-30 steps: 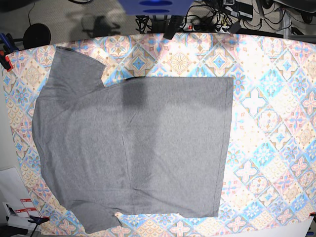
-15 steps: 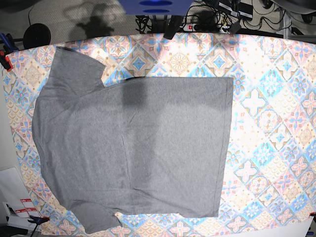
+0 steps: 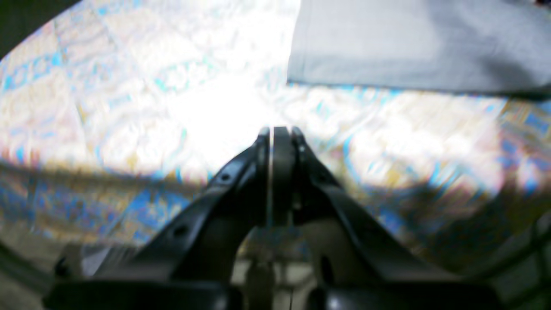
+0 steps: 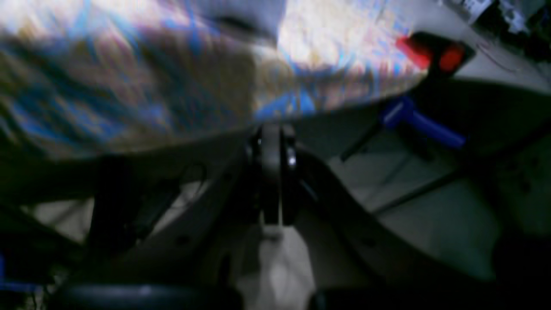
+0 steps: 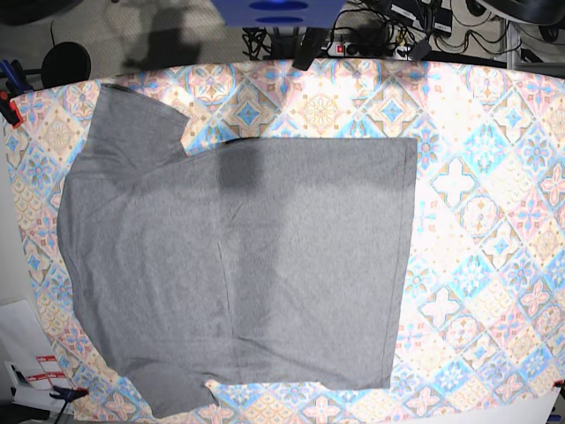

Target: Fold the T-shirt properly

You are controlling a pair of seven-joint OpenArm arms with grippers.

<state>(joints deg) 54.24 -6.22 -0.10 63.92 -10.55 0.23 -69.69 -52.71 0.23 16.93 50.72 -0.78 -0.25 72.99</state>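
Our left claw (image 3: 275,129) has its fingers pressed together on nothing, beyond the tabletop's edge, well away from a hemmed corner of the T-shirt (image 3: 409,43); our right claw (image 4: 271,129) is likewise closed and empty, near the tabletop's edge. The T-shirt (image 5: 238,265) lies flat and unfolded across the tabletop (image 5: 494,221), so we judge folding not yet begun. Next, we must open and reach an edge. Both wrist views are blurred; neither arm shows in the base view.
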